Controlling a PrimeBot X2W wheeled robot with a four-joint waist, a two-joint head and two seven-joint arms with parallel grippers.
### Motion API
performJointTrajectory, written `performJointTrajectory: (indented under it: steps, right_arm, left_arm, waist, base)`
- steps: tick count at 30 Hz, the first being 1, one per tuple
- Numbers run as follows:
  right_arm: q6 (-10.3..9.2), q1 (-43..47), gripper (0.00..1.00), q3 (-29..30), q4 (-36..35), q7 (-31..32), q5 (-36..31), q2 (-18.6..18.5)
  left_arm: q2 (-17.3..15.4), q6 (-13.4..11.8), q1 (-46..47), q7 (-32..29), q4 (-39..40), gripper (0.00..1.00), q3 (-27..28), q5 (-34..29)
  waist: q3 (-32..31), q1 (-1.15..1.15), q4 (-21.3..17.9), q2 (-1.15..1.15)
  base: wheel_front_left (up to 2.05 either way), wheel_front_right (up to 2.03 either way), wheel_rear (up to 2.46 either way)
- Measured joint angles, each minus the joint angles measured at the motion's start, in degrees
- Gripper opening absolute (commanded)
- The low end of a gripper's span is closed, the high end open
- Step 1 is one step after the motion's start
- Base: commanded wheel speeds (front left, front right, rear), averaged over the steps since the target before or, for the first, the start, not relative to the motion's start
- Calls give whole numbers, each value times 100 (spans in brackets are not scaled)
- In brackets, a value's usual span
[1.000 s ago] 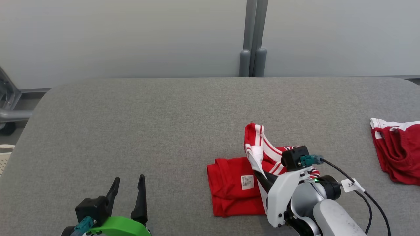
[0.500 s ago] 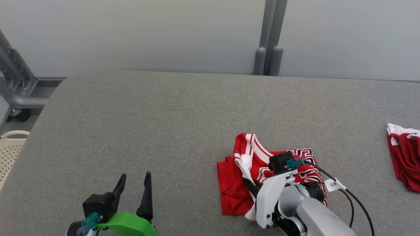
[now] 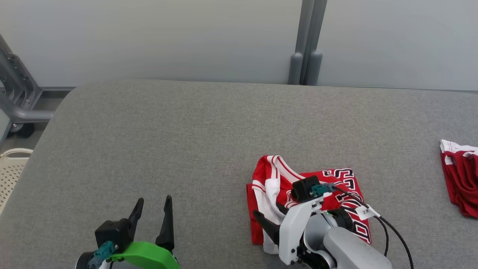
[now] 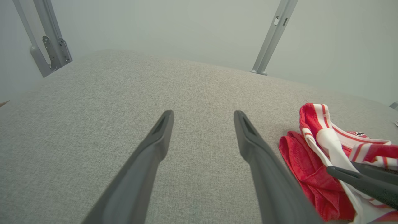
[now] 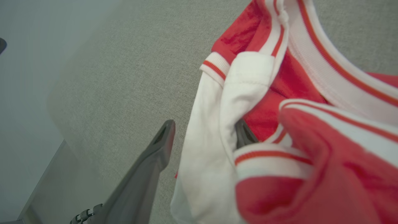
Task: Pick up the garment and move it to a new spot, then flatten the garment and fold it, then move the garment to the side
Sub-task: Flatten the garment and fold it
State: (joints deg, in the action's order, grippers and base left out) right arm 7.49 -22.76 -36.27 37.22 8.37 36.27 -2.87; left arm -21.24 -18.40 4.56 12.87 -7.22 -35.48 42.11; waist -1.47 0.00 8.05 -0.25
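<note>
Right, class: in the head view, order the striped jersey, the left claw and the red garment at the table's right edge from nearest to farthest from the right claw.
1. Striped jersey: right at the right claw, cloth between its fingers.
2. Left claw: off to its left.
3. Red garment: far right, at the table edge.

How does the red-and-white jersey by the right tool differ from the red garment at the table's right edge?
The red-and-white jersey shows black-and-white lettering; the red garment at the table's right edge shows none. The jersey lies at the right tool, white fabric between its open jaws; the other garment lies well apart from it, cut off by the picture's edge. Both are red with white trim, on the grey fabric table.
</note>
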Motion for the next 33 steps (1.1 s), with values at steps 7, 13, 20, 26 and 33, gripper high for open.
performJointTrajectory:
  steps: [7, 13, 20, 26, 33]
  right_arm:
    - [0, -45, 100, -346, -357, -259, 226, -1]
    - [0, 28, 100, -296, -811, -341, 175, 4]
    - [0, 432, 100, 35, -1356, 2, -367, 4]
    - [0, 916, 100, 591, -2190, 118, -654, 4]
    - [0, 1350, 100, 1385, -3086, 274, -949, 4]
  left_arm:
    - [-8, 0, 14, 4, -18, 100, -5, 3]
    - [-47, -29, -4, 4, 3, 100, -1, 11]
    - [-94, -84, -51, 4, 76, 100, 0, 13]
    - [-118, -111, -86, -2, 122, 100, -9, 20]
    - [-138, -129, -126, -20, 151, 100, -35, 21]
  waist:
    - [-22, 0, -54, 0]
    - [-73, 0, -141, 0]
    - [-140, 0, -282, 0]
    - [-181, 0, -372, 0]
    - [-213, 0, -423, 0]
  base:
    - [0, 0, 0]
    - [0, 0, 0]
    - [0, 0, 0]
    - [0, 0, 0]
    - [0, 0, 0]
